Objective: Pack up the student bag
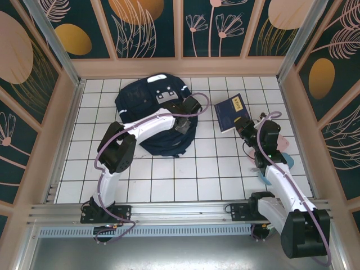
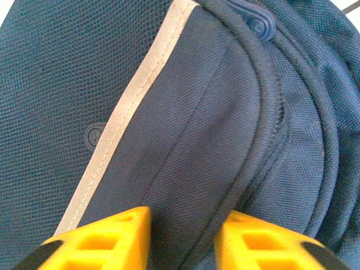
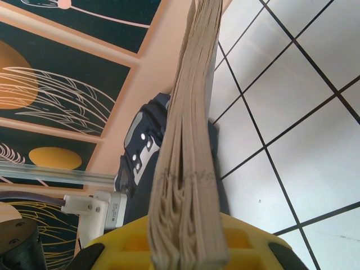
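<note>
Navy student bag (image 1: 138, 98) lies under my left end effector (image 2: 183, 239); its fingers (image 2: 107, 239) sit around a fold, pinching or not I cannot tell. Right of the bag, my right end effector (image 1: 246, 128) squeezes a book (image 1: 229, 114).

**Top camera.** Fixed above and behind the arm bases. You look down and forward to the patterned walls (image 1: 152, 28), from far enough to take in the whole tiled table (image 1: 169, 185).

**Left wrist camera.** You look out over the left gripper (image 2: 183, 222), very near the student bag (image 2: 214, 129); its weave shows.

**Right wrist camera.** You look low over the right gripper (image 3: 188, 247), along a book (image 3: 191, 140) seen edge-on and close, toward bag and walls.

**Shared.** Bag: all three views. Book and walls: top and right wrist.
</note>
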`<state>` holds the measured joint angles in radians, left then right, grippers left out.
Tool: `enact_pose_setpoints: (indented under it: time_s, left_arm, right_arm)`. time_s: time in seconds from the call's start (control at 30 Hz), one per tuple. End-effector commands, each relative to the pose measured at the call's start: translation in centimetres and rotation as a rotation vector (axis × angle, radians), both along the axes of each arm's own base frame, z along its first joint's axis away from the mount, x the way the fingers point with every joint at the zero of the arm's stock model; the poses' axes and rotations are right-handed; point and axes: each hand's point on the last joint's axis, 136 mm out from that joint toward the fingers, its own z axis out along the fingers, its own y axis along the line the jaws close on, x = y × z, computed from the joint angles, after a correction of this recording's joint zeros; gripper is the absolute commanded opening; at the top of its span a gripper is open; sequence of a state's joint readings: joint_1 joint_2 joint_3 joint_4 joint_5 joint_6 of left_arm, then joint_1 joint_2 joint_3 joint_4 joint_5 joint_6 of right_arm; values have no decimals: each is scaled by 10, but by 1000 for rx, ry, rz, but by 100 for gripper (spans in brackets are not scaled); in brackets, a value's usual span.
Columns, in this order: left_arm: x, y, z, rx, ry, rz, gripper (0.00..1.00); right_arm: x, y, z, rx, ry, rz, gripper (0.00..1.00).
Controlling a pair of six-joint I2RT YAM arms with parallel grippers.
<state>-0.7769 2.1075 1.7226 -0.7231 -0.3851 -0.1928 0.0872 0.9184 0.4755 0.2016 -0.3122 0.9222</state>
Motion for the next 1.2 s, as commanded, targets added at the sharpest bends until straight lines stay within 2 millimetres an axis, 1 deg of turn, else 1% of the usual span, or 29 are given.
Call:
enact_pose_setpoints:
  time_s: [0.0, 0.2, 0.27, 0.37, 0.47, 0.67, 0.73, 0.9, 0.97, 1.07, 1.17]
  left_arm:
    - [17, 23, 34, 53, -112, 65, 26]
    - [22, 22, 80, -49, -242, 72, 13]
    - [23, 25, 95, -73, -293, 76, 10]
    - [24, 29, 112, -96, -346, 87, 8]
    - [24, 33, 124, -108, -384, 98, 7]
    - [26, 33, 141, -143, -438, 95, 7]
    - [29, 32, 147, -158, -466, 102, 8]
    - [34, 32, 166, -196, -550, 110, 6]
    - [34, 33, 175, -209, -580, 110, 6]
    - [34, 35, 186, -218, -611, 110, 6]
    - [34, 34, 188, -216, -615, 101, 6]
  right_arm:
    - [-2, 1, 14, 9, -49, 14, 2]
    - [-5, 4, 9, -5, -31, 38, 2]
    - [-8, 5, 6, -11, -23, 48, 2]
    - [-11, 8, 3, -10, -13, 70, 2]
    - [-15, 15, 0, 5, -7, 114, 2]
    - [-28, 44, -4, 59, 10, 271, 2]
    - [-36, 58, -5, 72, 21, 337, 2]
    - [-55, 97, -11, 80, 57, 475, 3]
    - [-58, 108, -15, 96, 75, 508, 3]
    - [-60, 121, -11, 161, 48, 551, 3]
    - [-54, 131, 0, 198, 11, 574, 3]
